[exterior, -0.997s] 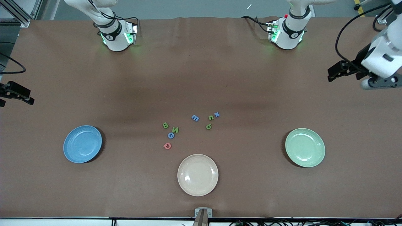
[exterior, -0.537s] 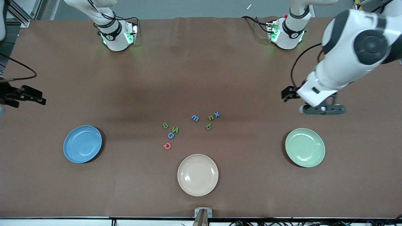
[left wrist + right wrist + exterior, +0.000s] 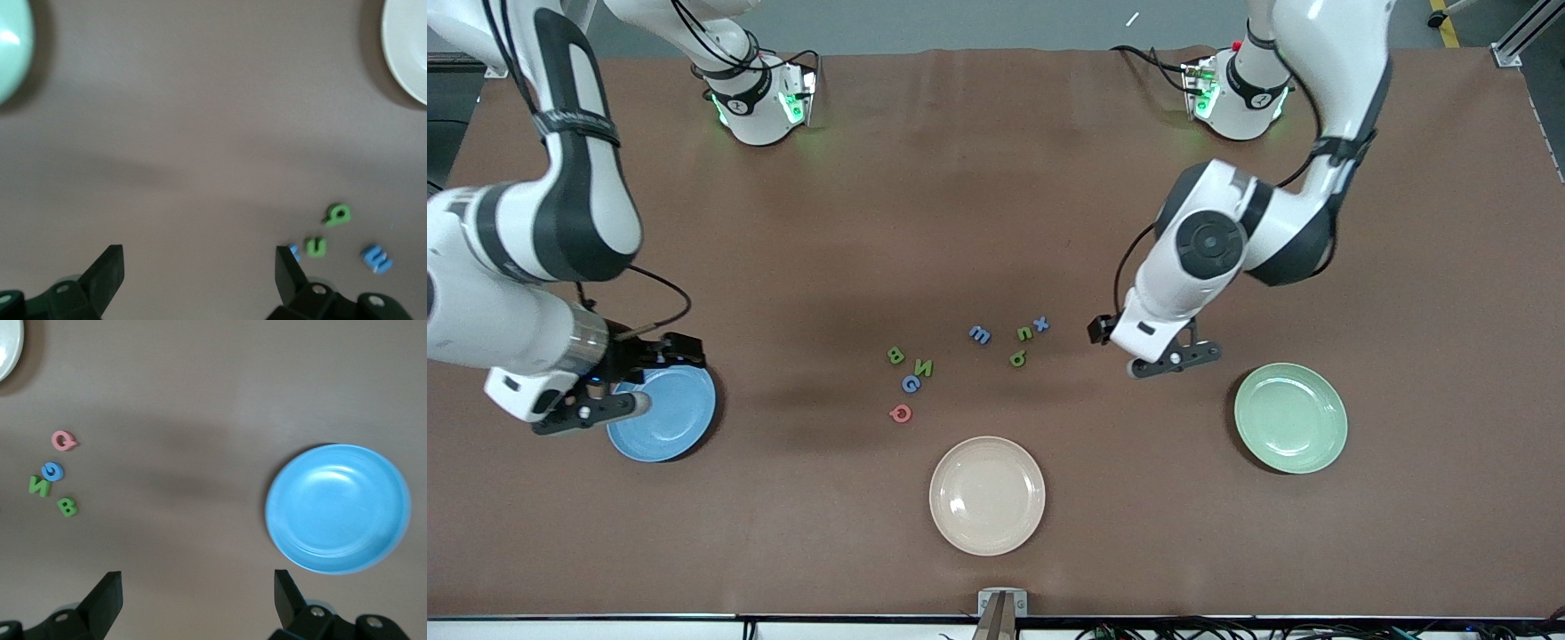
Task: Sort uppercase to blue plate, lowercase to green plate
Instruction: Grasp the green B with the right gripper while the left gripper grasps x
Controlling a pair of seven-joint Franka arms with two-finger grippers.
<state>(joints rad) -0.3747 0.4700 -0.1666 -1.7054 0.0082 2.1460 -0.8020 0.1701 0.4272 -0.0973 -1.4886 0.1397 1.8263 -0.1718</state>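
Both hands are wide open and empty: the left hand (image 3: 1100, 330) over the table beside the lowercase letters (image 3: 1014, 336), the right hand (image 3: 680, 351) over the blue plate (image 3: 671, 422). Blue and green plate (image 3: 1290, 418) hold nothing; the capital letters (image 3: 908, 380) lie on the table.

High front camera faces the bases; both wrist cameras look straight down (sharing the cream plate (image 3: 408, 53)).

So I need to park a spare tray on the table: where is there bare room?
Bare cloth lies between the arm bases and the letters. The middle is crowded with letters, ringed by the blue plate, cream plate, green plate.
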